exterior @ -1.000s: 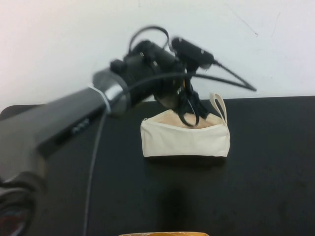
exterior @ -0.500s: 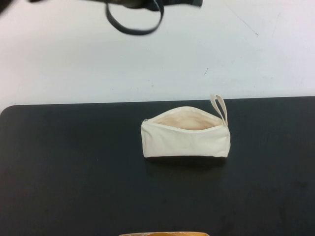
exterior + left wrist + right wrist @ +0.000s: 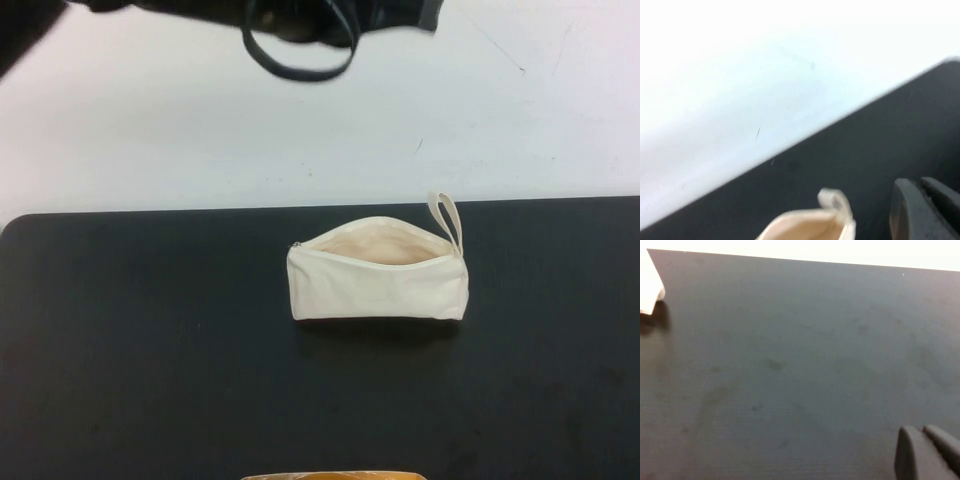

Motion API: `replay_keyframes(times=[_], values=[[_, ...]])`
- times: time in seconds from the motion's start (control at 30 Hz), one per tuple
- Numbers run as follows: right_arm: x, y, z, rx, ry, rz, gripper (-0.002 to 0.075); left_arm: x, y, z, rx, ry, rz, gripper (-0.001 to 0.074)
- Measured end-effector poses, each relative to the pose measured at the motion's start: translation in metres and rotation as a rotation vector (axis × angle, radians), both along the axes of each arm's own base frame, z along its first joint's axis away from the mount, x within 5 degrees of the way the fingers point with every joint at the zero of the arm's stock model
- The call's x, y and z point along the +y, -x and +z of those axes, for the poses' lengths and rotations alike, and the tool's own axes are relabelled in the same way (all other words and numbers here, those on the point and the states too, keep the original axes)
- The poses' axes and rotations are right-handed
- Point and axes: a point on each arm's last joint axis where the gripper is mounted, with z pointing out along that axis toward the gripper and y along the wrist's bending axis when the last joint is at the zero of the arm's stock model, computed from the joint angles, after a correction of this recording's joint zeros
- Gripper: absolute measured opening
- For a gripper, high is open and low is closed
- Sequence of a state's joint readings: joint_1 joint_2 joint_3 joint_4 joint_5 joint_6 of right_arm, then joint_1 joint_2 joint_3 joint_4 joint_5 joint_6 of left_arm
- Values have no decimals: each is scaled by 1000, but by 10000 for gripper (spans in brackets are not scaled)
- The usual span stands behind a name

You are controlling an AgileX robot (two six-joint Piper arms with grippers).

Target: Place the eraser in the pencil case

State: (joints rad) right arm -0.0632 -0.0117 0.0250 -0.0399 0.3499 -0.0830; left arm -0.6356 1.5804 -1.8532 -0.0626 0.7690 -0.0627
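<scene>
The cream-white pencil case point(image 3: 378, 280) stands on the black table point(image 3: 150, 350), its zip open and beige lining showing, with the loop strap point(image 3: 447, 218) at its right end. The eraser is not visible in any view. My left arm point(image 3: 300, 20) is raised high, only its underside and a cable loop showing at the top edge of the high view. In the left wrist view my left gripper point(image 3: 917, 182) is shut and empty, well above the pouch's strap end point(image 3: 836, 201). My right gripper point(image 3: 920, 430) is shut and empty over bare table, away from the pouch's corner point(image 3: 650, 287).
A white wall point(image 3: 500, 120) rises behind the table's far edge. An orange-tan object point(image 3: 330, 476) peeks in at the front edge of the high view.
A second ago my left gripper was down at the pouch's open mouth. It has since lifted up to the top edge of the view. The pouch has not moved.
</scene>
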Motion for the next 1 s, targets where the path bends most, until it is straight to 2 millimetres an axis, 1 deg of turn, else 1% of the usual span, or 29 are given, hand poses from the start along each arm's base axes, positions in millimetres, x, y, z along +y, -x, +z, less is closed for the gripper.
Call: replay_keyframes(times=[0.07, 0.17, 0.33, 0.43, 0.57, 0.7, 0.77, 0.8, 0.9, 1.0], values=[[0, 0, 0, 0, 0, 0, -1, 0, -2, -8, 29, -50, 7, -1], [0, 0, 0, 0, 0, 0, -1, 6, 0, -12, 54, -131, 23, -1], [0, 0, 0, 0, 0, 0, -1, 32, 16, -18, 143, -322, 95, -1], [0, 0, 0, 0, 0, 0, -1, 45, 22, -25, 197, -363, 193, -1], [0, 0, 0, 0, 0, 0, -1, 56, 26, -46, 247, -377, 308, -1], [0, 0, 0, 0, 0, 0, -1, 65, 34, -61, 214, -334, 320, -1], [0, 0, 0, 0, 0, 0, -1, 75, 41, -65, 163, -264, 321, -1], [0, 0, 0, 0, 0, 0, -1, 81, 42, -71, 151, -239, 327, -1], [0, 0, 0, 0, 0, 0, -1, 100, 53, -83, 102, -90, 341, -1], [0, 0, 0, 0, 0, 0, -1, 120, 65, -100, 43, 84, 370, -1]])
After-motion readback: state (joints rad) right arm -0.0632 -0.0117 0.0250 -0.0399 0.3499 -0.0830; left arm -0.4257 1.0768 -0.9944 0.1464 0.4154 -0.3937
